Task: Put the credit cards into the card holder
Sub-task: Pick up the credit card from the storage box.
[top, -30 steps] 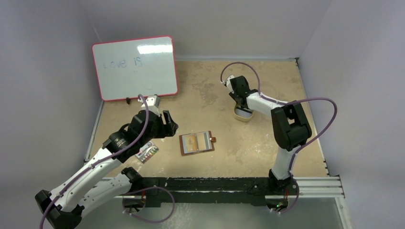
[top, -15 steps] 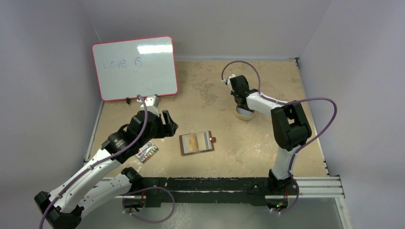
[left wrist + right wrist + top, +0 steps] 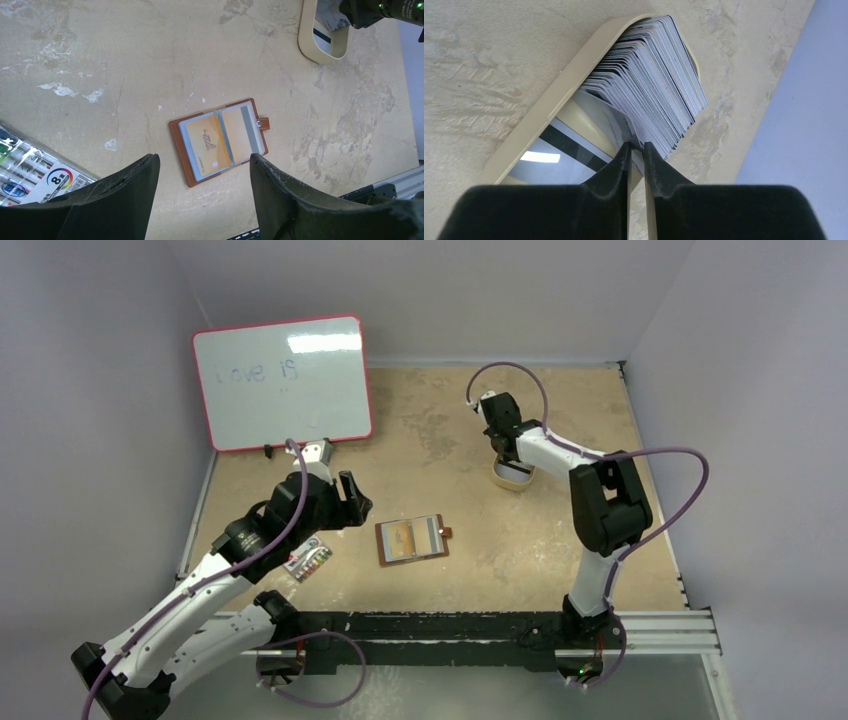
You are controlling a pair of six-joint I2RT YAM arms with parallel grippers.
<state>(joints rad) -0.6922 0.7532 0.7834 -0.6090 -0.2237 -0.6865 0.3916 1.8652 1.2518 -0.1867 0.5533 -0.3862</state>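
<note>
The brown card holder (image 3: 411, 538) (image 3: 218, 141) lies open on the table with a gold card (image 3: 205, 145) in its left sleeve. My left gripper (image 3: 357, 502) (image 3: 203, 160) hovers open just left of it, holding nothing. Several pale credit cards (image 3: 659, 85) stand packed on edge in a tan oval tin (image 3: 512, 480) (image 3: 539, 125). One more lies flat on the tin's floor, showing a dark stripe. My right gripper (image 3: 510, 462) (image 3: 636, 146) reaches into the tin. Its jaws are nearly together around the corner of the nearest leaning card (image 3: 611, 117). A thin slit still shows between them.
A red-framed whiteboard (image 3: 283, 380) leans at the back left. A pack of markers (image 3: 308, 562) (image 3: 30, 170) lies under the left arm. The metal rail (image 3: 480, 625) runs along the near edge, and grey walls close in both sides.
The right gripper's jaws have narrowed from wide apart to almost together over the tin, and the wrist has shifted slightly. The left arm and the card holder have not moved.
</note>
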